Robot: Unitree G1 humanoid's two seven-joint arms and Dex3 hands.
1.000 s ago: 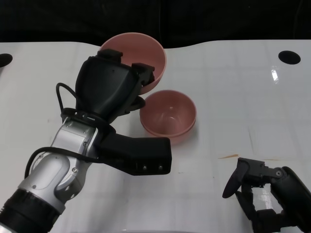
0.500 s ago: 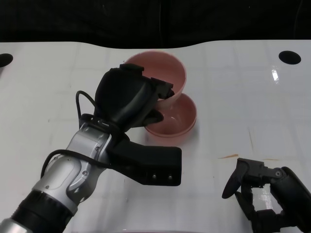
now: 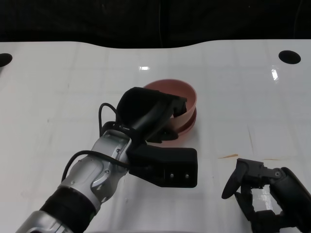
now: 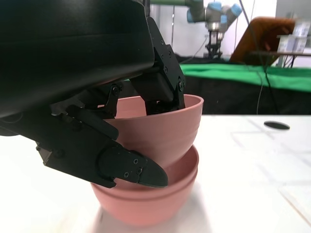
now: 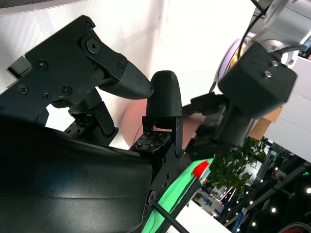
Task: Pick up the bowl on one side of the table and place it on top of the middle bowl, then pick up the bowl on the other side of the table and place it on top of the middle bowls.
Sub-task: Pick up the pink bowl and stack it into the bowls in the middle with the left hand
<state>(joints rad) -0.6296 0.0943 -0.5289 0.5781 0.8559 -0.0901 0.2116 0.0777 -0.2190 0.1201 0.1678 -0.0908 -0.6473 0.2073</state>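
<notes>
Pink upper bowl (image 4: 160,131), likely rigid, light plastic, is being lowered into the middle bowl (image 4: 146,201). The left hand (image 3: 148,114) pinches its rim, the best hold. The right hand (image 3: 265,194) rests part-curled and empty.

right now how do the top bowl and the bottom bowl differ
The top bowl is gripped by the left hand; the bottom bowl is untouched. The top bowl is being lowered in, the bottom bowl sits on the table. Both are pink and alike in shape.
</notes>
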